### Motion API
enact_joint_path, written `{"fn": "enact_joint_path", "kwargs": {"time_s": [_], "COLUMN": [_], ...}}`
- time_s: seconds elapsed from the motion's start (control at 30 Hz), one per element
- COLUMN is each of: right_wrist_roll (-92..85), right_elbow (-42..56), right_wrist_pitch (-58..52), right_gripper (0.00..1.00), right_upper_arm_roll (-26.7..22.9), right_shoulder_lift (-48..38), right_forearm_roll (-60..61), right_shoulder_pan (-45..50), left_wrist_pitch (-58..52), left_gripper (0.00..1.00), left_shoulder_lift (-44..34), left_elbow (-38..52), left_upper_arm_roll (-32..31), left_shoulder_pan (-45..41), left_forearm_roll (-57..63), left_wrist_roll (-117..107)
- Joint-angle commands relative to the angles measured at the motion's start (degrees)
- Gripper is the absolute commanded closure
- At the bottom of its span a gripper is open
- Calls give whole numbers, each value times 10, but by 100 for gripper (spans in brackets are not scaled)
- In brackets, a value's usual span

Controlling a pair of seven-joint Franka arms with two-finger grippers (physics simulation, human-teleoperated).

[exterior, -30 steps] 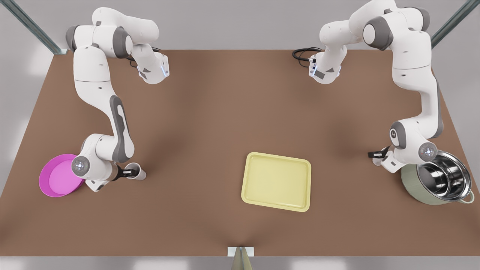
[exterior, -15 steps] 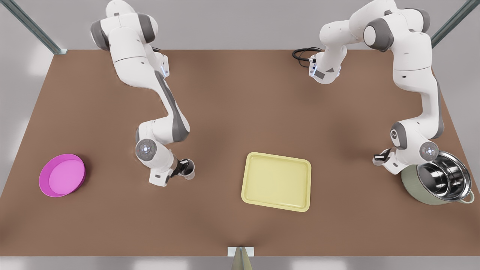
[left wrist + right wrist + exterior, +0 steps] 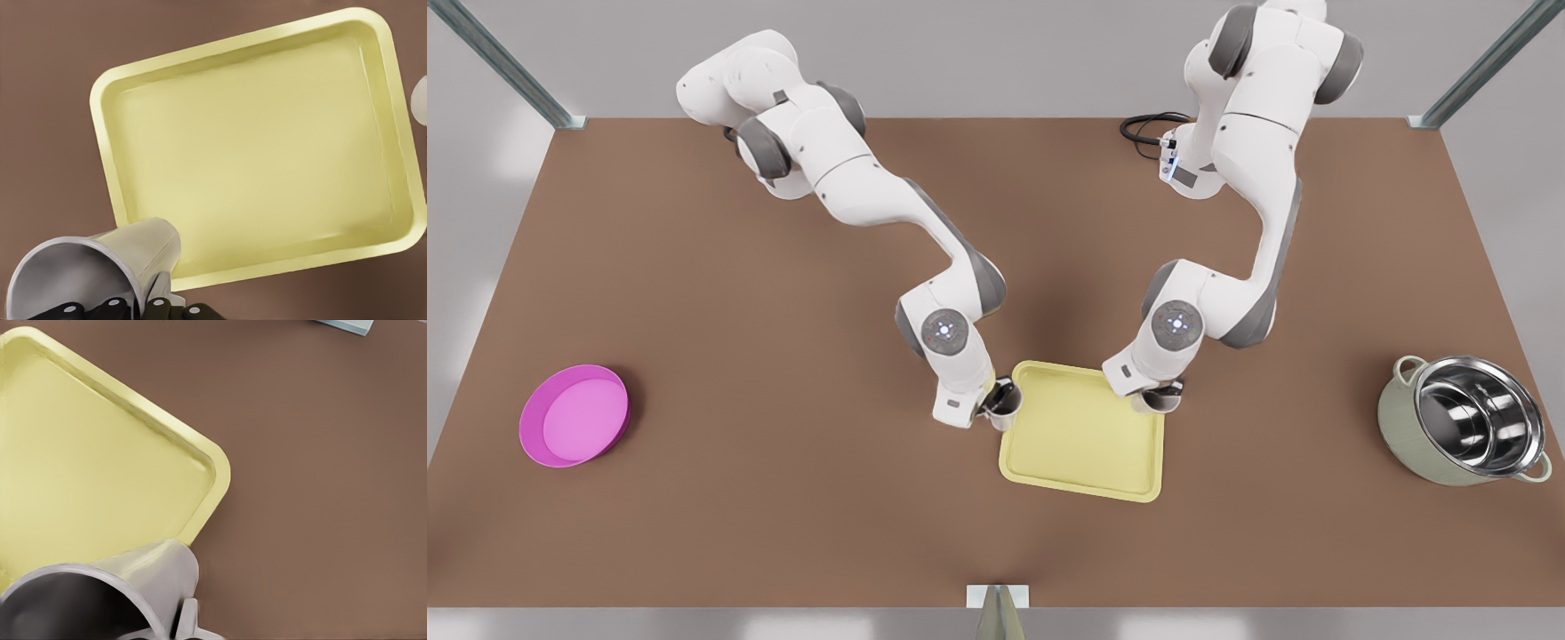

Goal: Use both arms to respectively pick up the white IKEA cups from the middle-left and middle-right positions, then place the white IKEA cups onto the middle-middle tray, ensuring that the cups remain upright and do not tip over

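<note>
Left gripper (image 3: pixel 996 407): it is closed on a cup (image 3: pixel 1003 403) and held at the tray's edge on the front view's left.
Right gripper (image 3: pixel 1158 395): it is closed on the other cup (image 3: pixel 1160 400), at the tray's far corner on the front view's right.
Tray (image 3: pixel 1080 444): it is seen between the two grippers, with most of its floor lying in from each one. Its long side is seen running left to right in the front view.
Pot (image 3: pixel 1463 434): it is well off, past the right gripper.
Bowl (image 3: pixel 574 415): it is well off, past the left gripper.
Next move: each cup probably has to be carried inward over the rim, then set down upright.
Nearer arm: both are about as close.
</note>
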Motion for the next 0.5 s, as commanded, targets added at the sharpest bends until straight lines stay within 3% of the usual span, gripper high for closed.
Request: {"fn": "enact_joint_path", "kwargs": {"time_s": [0.0,0.17,0.37,0.43,0.47], "right_wrist_roll": [240,264,270,270,270], "right_elbow": [4,89,96,95,95], "right_wrist_pitch": [2,3,23,27,28], "right_gripper": [79,79,79,79,79], "right_upper_arm_roll": [0,-4,-4,-2,0], "right_shoulder_lift": [4,66,87,91,91], "right_forearm_roll": [-2,-4,-4,-4,-4], "right_shoulder_pan": [7,17,21,25,26], "left_wrist_pitch": [17,64,72,72,79], "left_gripper": [79,79,79,63,51], "left_shoulder_lift": [20,56,77,81,81], "left_elbow": [19,15,15,15,15], "left_upper_arm_roll": [0,-5,-5,-5,-5], "left_shoulder_pan": [0,-10,-5,-4,-1], "left_forearm_roll": [4,20,24,24,24], "left_wrist_roll": [-274,-276,-276,-276,-277]}}
